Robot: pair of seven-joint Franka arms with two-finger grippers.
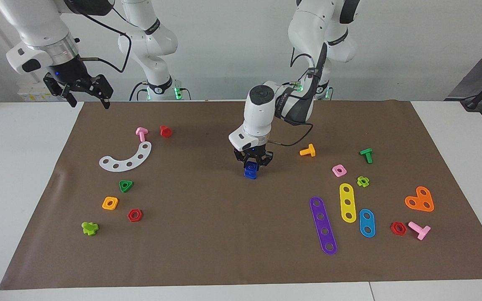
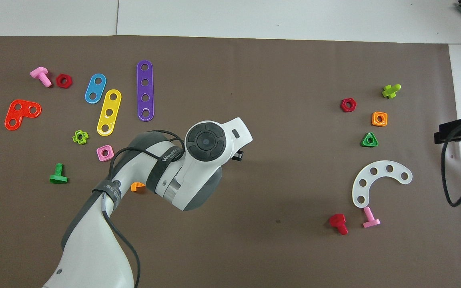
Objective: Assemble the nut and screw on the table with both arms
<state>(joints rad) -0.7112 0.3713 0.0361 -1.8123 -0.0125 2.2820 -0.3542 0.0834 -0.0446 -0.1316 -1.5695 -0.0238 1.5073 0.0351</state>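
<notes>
facing view — left tool (image 1: 252,164) low over the blue screw (image 1: 250,172), grip unclear — right tool (image 1: 83,90) open, waiting.

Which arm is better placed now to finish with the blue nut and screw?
Left. Its end effector is down on the blue nut and screw mid-mat, while the right end effector waits raised over the mat's edge.
</notes>
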